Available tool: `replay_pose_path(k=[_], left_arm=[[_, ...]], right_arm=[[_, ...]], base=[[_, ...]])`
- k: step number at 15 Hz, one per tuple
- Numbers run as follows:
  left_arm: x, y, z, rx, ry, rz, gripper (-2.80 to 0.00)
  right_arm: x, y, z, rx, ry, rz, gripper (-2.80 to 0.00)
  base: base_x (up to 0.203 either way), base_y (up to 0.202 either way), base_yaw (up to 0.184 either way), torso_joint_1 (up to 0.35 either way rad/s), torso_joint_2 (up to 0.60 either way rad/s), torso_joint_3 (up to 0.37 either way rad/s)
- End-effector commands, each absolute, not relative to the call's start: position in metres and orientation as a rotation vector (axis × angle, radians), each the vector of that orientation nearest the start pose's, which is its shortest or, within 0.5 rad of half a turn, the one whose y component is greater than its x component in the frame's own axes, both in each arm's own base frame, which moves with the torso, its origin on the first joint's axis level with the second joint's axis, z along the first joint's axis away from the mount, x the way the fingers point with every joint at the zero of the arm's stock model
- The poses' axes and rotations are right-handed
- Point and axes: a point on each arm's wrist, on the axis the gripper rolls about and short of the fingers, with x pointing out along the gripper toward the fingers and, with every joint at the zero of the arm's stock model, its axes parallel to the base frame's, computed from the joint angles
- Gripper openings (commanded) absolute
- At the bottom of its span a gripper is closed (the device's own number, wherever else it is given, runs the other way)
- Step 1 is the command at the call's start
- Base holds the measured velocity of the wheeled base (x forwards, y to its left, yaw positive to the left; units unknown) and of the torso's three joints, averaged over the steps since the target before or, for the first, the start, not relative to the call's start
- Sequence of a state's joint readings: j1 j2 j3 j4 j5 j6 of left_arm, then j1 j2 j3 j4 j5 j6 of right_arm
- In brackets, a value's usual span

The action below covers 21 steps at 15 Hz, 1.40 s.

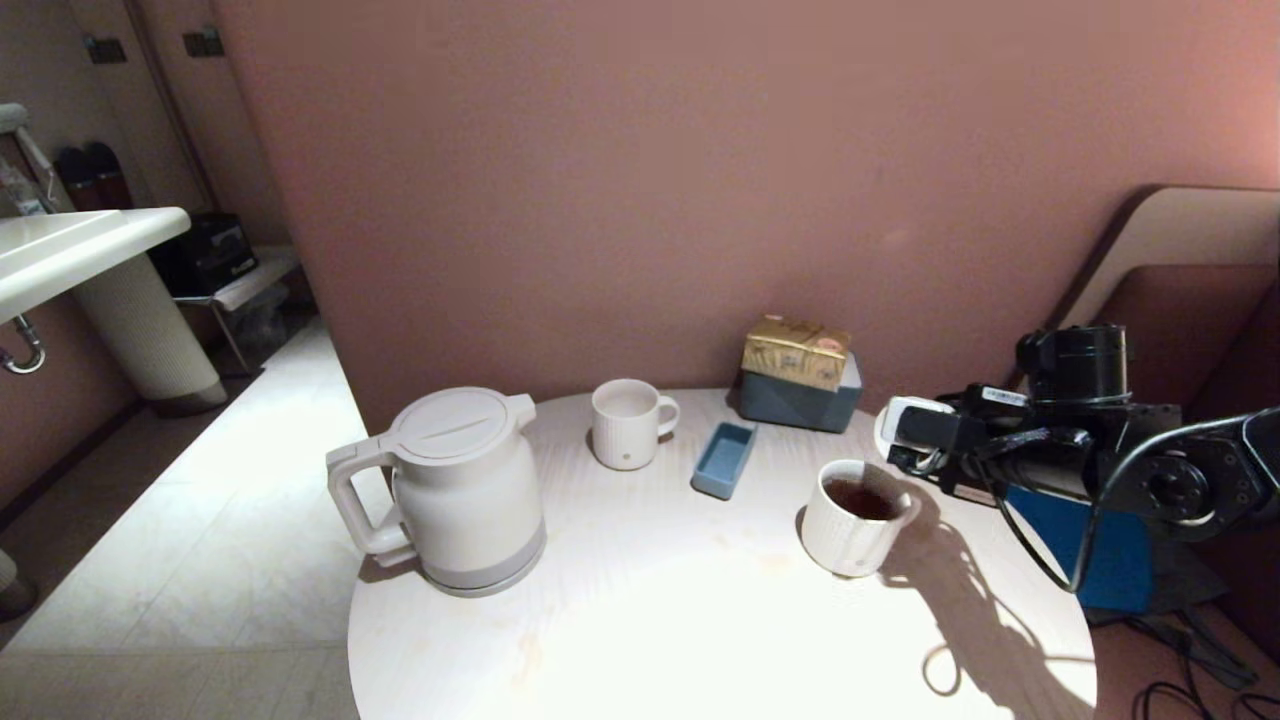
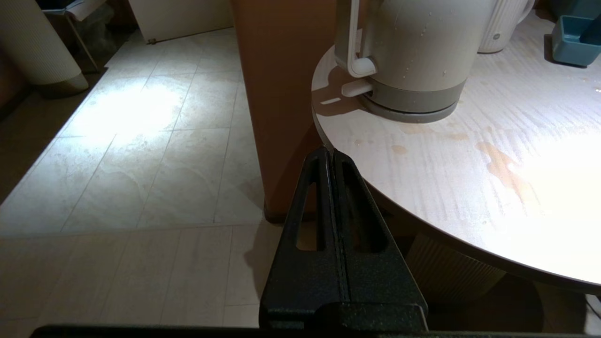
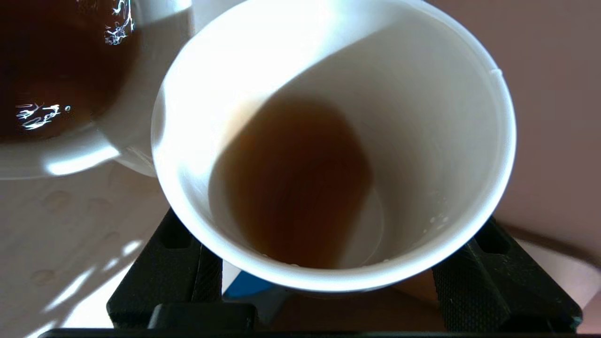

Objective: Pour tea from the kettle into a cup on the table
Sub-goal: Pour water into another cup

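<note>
My right gripper [image 1: 912,432] is shut on the small smooth white cup [image 1: 897,418], at the right of the round table [image 1: 650,630]. In the right wrist view the black fingers [image 3: 178,253] clasp the cup [image 3: 422,155] on both sides. The cup is tilted, and reddish-brown tea [image 3: 291,183] lies along one side of its inside. The cream-white kettle [image 1: 465,490] stands upright at the table's left, far from this gripper. My left gripper [image 2: 332,155] is shut and empty, low beside the table edge [image 2: 328,141] near the kettle [image 2: 418,47].
A ribbed white mug [image 1: 855,515] holding dark tea stands right beside the held cup. A second ribbed mug [image 1: 628,422], a small blue tray [image 1: 724,458] and a grey box with a golden packet [image 1: 800,385] stand at the back. Brownish stains [image 2: 502,164] mark the tabletop.
</note>
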State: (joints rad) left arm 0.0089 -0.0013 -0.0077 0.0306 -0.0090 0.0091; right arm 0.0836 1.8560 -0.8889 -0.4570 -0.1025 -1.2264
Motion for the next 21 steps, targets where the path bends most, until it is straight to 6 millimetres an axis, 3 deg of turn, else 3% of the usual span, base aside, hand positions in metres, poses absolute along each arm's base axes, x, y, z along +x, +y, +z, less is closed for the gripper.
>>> replay_pose_path(k=[1,21], left_arm=[[-0.023,0.0,0.074,0.009,0.023,0.0,-2.8],[-0.023,0.0,0.074,0.009,0.023,0.0,-2.8]], right_arm=[[0.333,0.026,0.139,-1.272,0.446,0.295,-2.8],[0.328,0.046,0.142,-1.429,0.45,0.288,-2.8]], base=[[0.0,0.0,0.0,0.0,0.0,0.0],[0.0,0.0,0.0,0.0,0.0,0.0]])
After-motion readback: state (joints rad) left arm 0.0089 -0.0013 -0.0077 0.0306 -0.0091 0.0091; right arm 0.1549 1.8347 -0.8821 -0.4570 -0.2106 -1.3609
